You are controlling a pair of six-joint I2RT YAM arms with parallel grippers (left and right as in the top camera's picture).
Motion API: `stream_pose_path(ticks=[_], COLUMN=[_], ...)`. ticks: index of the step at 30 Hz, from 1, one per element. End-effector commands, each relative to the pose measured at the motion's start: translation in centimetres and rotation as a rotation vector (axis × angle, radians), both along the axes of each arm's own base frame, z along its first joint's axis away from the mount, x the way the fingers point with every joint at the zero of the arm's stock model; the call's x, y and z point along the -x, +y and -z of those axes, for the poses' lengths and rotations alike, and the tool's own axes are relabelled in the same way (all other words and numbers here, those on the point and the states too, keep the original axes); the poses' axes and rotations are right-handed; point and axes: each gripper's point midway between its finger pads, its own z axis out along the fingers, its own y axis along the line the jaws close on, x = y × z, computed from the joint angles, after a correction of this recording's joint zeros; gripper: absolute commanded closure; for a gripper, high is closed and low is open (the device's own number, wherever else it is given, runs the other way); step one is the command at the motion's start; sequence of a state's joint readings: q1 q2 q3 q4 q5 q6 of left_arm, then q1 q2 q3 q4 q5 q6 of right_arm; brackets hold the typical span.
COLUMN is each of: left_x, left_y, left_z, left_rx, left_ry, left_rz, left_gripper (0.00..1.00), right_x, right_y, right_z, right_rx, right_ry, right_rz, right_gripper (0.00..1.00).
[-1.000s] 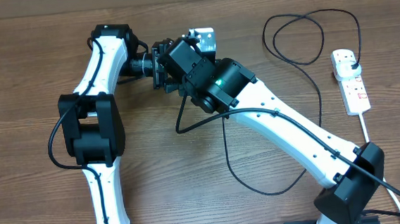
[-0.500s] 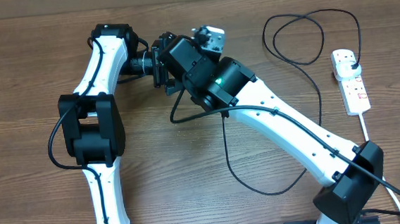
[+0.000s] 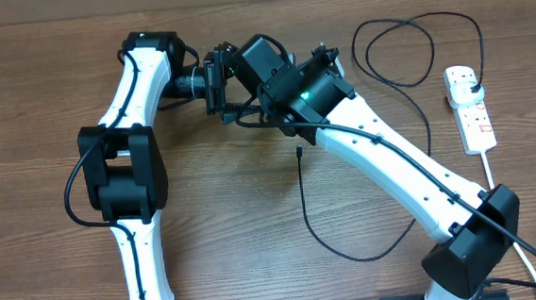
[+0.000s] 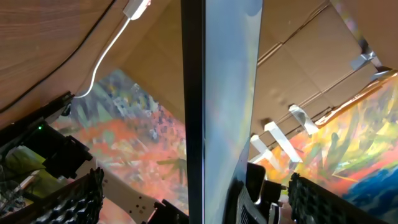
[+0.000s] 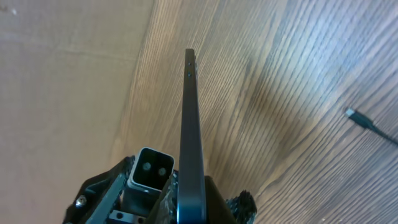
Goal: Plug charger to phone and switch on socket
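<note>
**One gripping the phone edge-on, two arms meet at the far side**

The left arm rises from the near edge, folds at the elbow and reaches right. Its end effector stands apart, pads either side of the phone. The right arm stretches diagonally from the near right corner, its end effector clamped on the phone. On open worktop nearer me, the charger tip lies free, its cable looping to the socket at the right edge. The socket's red markings are too small to read.
</note>
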State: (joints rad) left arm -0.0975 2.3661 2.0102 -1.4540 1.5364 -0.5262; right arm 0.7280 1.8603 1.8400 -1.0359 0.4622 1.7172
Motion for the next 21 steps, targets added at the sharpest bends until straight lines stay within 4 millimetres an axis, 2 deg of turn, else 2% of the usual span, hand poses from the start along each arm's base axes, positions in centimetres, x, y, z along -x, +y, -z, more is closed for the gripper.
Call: stream_pose_path(ticks=[1,6,13,17,21], left_x=[-0.4,-0.4,-0.4,-0.5,-0.5], left_y=[-0.1,-0.1,-0.1,-0.1,-0.1], left_z=[-0.5,-0.6,-0.7,-1.0,-1.3], left_rx=[-0.006,-0.012,-0.006,0.013,0.028], left_ry=[0.032,0.130,0.146,0.148,0.151], left_rz=[-0.001,-0.005,-0.006,-0.008,-0.010], left_gripper=[0.05,0.15,0.19,0.20,0.27], right_x=[-0.1,0.8,1.6,1.6,1.8], right_y=[-0.4,-0.7,1.4,1.7,2.1], right_z=[-3.1,-3.7,-3.6,-3.8,-3.7], right_rx=[-0.081,-0.168,-0.305,-0.321,-0.355], right_ry=[-0.070,-0.048,0.017,0.015,0.037], right_rz=[0.071,0.136,0.118,0.111,0.122], right_gripper=[0.96,0.96,0.96,0.96,0.96])
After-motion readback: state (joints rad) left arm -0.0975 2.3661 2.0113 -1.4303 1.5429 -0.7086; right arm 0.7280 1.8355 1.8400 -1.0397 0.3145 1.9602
